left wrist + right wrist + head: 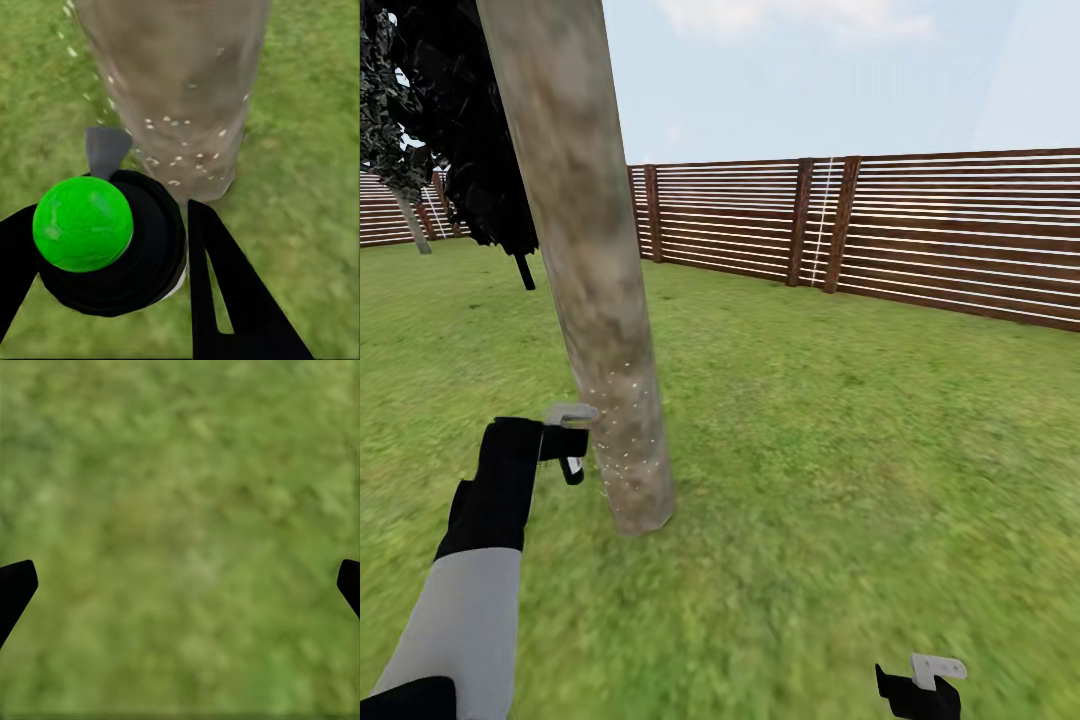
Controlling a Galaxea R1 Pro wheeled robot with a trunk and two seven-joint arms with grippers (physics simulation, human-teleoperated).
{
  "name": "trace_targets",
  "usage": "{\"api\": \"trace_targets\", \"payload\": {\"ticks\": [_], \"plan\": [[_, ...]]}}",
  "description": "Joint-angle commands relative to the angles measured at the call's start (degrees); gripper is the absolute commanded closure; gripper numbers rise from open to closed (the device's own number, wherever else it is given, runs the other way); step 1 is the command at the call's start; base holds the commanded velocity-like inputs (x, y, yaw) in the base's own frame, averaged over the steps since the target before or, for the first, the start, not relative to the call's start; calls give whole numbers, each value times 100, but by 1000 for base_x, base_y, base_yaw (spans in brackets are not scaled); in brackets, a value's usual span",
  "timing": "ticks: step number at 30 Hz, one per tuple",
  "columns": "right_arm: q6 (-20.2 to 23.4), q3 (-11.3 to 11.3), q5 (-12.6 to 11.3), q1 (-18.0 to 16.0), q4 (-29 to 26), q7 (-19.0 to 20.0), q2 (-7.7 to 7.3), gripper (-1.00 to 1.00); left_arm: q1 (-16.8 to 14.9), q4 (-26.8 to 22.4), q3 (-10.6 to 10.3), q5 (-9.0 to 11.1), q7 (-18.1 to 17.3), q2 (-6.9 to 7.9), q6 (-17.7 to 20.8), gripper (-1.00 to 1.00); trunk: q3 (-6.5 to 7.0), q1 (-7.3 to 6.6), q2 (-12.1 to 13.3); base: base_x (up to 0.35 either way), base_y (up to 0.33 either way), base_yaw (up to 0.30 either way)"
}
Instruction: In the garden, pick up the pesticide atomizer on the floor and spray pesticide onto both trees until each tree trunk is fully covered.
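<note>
On the lawn [840, 450], slat fence [960, 235] behind, left tool [565, 445] pinching atomizer [112, 240], right tool [180, 585] spread

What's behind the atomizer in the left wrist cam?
The tree trunk, flecked with pale droplets, rising from grass. The atomizer, held in the left gripper, covers the ground just in front of the trunk base.

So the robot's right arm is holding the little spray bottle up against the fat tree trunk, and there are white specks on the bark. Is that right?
Not quite: it is the left tool that holds the pesticide atomizer at the tree trunk, as the head view shows. The right tool hangs low over the grass, open and holding nothing. The white specks on the bark are there.
</note>
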Motion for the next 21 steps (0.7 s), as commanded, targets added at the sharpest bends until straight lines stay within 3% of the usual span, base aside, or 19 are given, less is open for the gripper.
{"api": "trace_targets", "payload": {"ticks": [1, 3, 5, 6, 9, 10, 11, 12, 15, 17, 21], "plan": [[0, 0, 0, 3, 0, 0, 0, -100, 2, 44, 69, 107, -8, 103, -1, 100, 0, 0, 0, 0, 0, 0], [0, 0, 0, 0, 0, 0, 0, -100, 61, 152, 108, 137, 11, 134, -37, 100, 0, 0, 0, 0, 0, 0], [0, 0, 0, 0, 0, 0, 0, -100, 81, 633, 122, 147, 32, 138, -269, 100, 0, 0, 0, 0, 0, 0], [0, 0, 0, 2, 0, 0, 0, -100, 89, 1193, 132, 145, 60, 122, -794, 100, 0, 0, 0, 0, 0, 0], [0, 0, 0, 0, 0, 0, 0, -100, 96, 2297, 251, 151, 190, 108, -1595, 100, 0, 0, 0, 0, 0, 0], [0, 0, 0, 0, 0, 0, 0, -100, 96, 2663, 367, 158, 320, 98, -1864, 100, 0, 0, 0, 0, 0, 0], [0, 0, 0, -1, 0, 0, 0, -100, 97, 3321, 542, 171, 673, 81, -2407, 100, 0, 0, 0, 0, 0, 0], [0, 0, 0, 1, 0, 0, 0, -100, 97, 3629, 591, 189, 874, 66, -2668, 100, 0, 0, 0, 0, 0, 0], [0, 0, 0, 2, 0, 0, 0, -100, 100, 4227, 654, 637, 1454, -62, -3124, 100, 0, 0, 0, 0, 0, 0], [0, 0, 0, 4, 0, 0, 0, -100, 105, 4697, 661, 1127, 2044, -101, -3621, 100, 0, 0, 0, 0, 0, 0], [0, 0, 0, 3, 0, 0, 0, -100, 106, 4963, 668, 1292, 2939, -105, -3929, 100, 0, 0, 0, 0, 0, 0]]}}
